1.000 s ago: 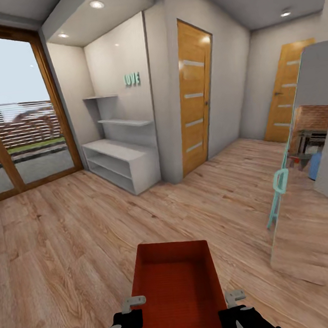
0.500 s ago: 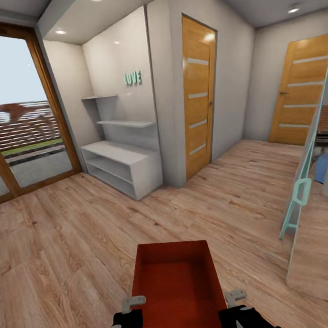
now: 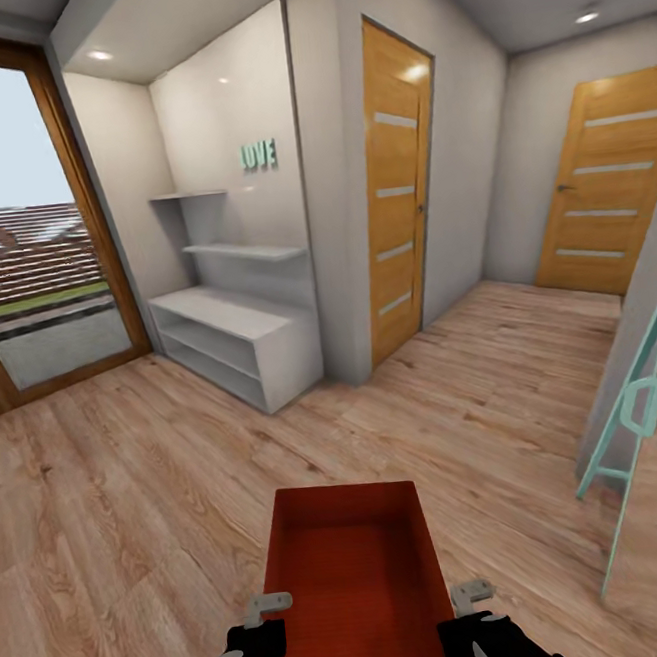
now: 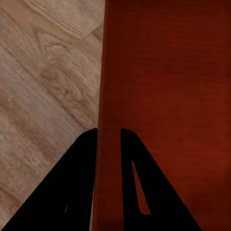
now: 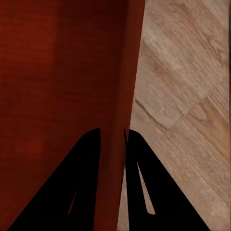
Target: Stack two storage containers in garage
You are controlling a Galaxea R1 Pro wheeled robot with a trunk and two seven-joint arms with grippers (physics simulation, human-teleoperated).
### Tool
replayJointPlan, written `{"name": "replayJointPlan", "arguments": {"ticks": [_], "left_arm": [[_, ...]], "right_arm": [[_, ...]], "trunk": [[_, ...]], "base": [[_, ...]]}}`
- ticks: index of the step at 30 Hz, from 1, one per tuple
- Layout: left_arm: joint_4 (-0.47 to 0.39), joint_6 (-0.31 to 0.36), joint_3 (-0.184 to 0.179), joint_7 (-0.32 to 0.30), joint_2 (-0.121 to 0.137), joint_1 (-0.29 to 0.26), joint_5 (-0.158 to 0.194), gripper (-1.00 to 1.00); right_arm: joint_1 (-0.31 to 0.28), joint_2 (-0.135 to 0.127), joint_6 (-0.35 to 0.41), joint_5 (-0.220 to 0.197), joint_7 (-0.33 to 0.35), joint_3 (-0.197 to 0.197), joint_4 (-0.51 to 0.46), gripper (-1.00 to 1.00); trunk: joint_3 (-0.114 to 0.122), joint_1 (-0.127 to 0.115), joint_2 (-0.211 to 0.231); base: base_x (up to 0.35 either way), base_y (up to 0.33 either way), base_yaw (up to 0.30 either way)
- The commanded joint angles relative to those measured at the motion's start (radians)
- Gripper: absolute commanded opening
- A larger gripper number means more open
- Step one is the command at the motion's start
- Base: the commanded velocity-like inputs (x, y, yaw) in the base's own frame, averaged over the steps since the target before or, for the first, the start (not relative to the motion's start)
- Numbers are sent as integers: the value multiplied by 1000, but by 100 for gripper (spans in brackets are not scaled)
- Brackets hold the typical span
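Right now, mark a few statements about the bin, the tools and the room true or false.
1. Each tool clamps a side wall of the storage container: the left tool and the right tool. True.
2. The container holds a box. False: it is empty.
3. The floor is grey concrete. False: light wood planks.
4. Two orange doors stand ahead, one near, one far. True.
5. The near door stands wide open. False: it is shut.

The one readable text is the word LOVE (image 3: 259,154), in raised teal capital letters fixed to the white alcove wall (image 3: 227,107), above the lower of the two wall shelves (image 3: 244,250). Nothing else carries readable writing, numbers or brand marks.
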Motion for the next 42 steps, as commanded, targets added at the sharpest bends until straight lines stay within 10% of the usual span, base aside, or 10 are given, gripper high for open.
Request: {"name": "replayJointPlan", "arguments": {"ticks": [1, 42], "left_arm": [[0, -3, -27, -30, 22, -1, 5, -100], [0, -3, -27, -30, 22, -1, 5, -100]], "right_arm": [[0, -2, 6, -18, 70, 24, -1, -100], [0, -2, 6, -18, 71, 24, -1, -100]], "trunk": [[-1, 0, 0], [-1, 0, 0]], "base": [[337, 87, -210], [337, 109, -148]]}}
